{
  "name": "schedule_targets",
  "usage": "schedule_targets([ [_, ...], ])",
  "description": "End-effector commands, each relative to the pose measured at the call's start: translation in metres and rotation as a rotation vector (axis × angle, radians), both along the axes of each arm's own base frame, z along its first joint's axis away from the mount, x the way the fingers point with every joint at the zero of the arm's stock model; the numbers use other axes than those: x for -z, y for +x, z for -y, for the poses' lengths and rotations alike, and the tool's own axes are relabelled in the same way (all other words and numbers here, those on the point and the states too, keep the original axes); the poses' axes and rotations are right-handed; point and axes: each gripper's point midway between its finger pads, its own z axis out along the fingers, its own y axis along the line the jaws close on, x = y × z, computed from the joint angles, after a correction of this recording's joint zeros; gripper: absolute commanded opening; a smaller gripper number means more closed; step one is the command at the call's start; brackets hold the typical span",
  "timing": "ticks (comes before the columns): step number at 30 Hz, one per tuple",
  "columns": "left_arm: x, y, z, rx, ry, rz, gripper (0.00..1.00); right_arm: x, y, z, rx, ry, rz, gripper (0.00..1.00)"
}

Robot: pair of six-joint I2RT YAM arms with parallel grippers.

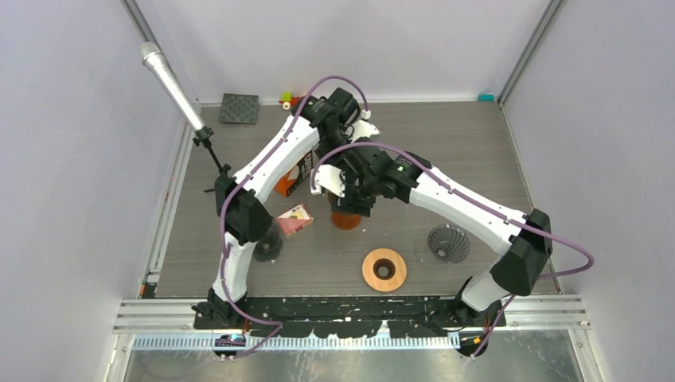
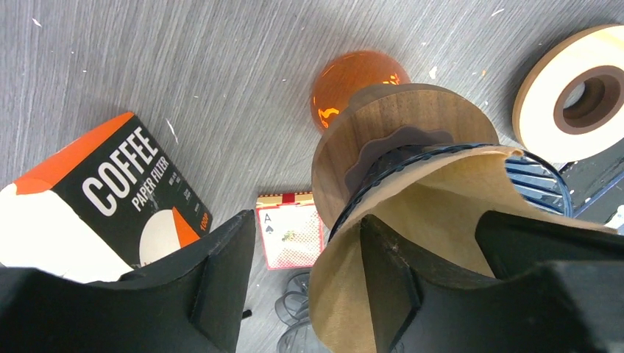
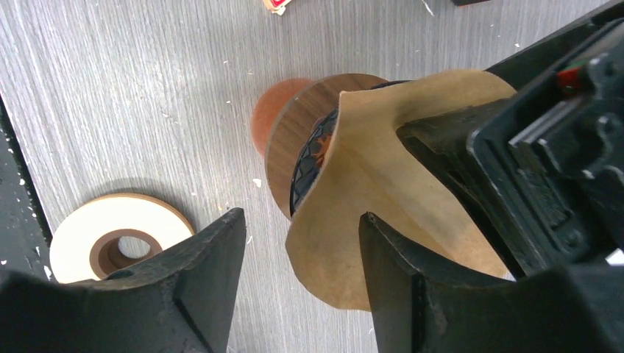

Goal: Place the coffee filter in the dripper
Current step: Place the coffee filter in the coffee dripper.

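Right now both arms meet mid-table (image 2: 184, 73). Coffee filter box (image 2: 110, 198) lies beside the dripper (image 2: 397, 118), which sits on an orange carafe (image 2: 346, 81). Brown paper filter (image 2: 434, 213) is in the dripper's top, crooked, one side sticking out past the rim. L gripper (image 2: 307, 243): jaws apart, one finger against the paper, nothing clamped. R gripper (image 3: 302, 220): jaws apart too, nothing held. Wooden ring (image 2: 581, 95) & playing card (image 2: 291, 235) lie nearby.

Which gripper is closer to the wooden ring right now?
Right. The right gripper hovers at the dripper, just beyond the wooden ring; the left gripper comes at the dripper from its far side, farther from the ring.
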Motion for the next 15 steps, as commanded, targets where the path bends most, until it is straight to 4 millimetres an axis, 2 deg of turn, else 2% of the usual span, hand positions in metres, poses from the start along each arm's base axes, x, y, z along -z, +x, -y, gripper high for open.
schedule_targets([
  [1, -0.038, 0.0, -0.004, -0.002, -0.05, 0.081, 0.57, -0.046, -0.001, -0.005, 0.026, 0.125, 0.049, 0.65],
  [15, -0.057, 0.002, -0.005, -0.006, -0.072, 0.124, 0.64, -0.08, -0.011, 0.009, 0.071, 0.218, 0.059, 0.67],
])
